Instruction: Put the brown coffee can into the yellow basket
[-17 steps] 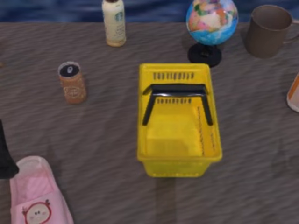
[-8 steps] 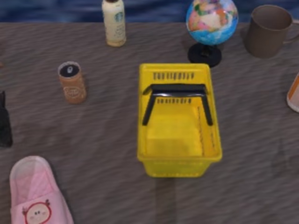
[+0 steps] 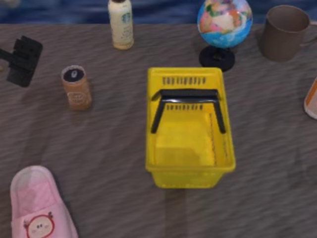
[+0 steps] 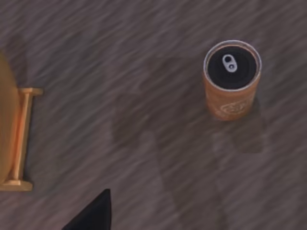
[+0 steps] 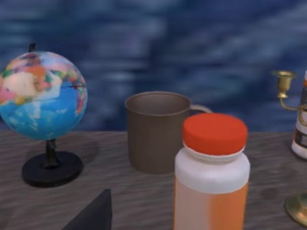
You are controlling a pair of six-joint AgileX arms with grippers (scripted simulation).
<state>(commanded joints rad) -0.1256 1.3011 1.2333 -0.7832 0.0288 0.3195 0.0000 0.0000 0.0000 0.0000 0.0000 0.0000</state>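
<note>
I cannot tell how the left gripper (image 3: 21,60) is holding its jaws, and it is gripping nothing. It is hanging over the far left part of the table (image 3: 114,163), near the left edge. The brown coffee can (image 3: 76,88) is standing upright just to the right of it, apart from it and not touching it. From the left wrist view, the can (image 4: 231,85) is showing its dark top with the pull tab, and bare table is lying all around it.

The yellow basket (image 3: 189,176) is sitting in the middle of the table, well apart from the can, with open table between them. Its black handle (image 3: 188,95) is lying across the far part of its open top.

A cream bottle (image 3: 121,24) is standing near the far edge, behind the can. A globe (image 3: 224,22) and a brown mug (image 3: 283,32) are standing along the far edge to the right. A pink slipper (image 3: 39,208) is lying at the near left corner.

The right gripper is out of the top view. Its wrist view is showing a white bottle with an orange cap (image 5: 212,172) up close, with the mug (image 5: 156,132) and the globe (image 5: 42,96) behind it.
</note>
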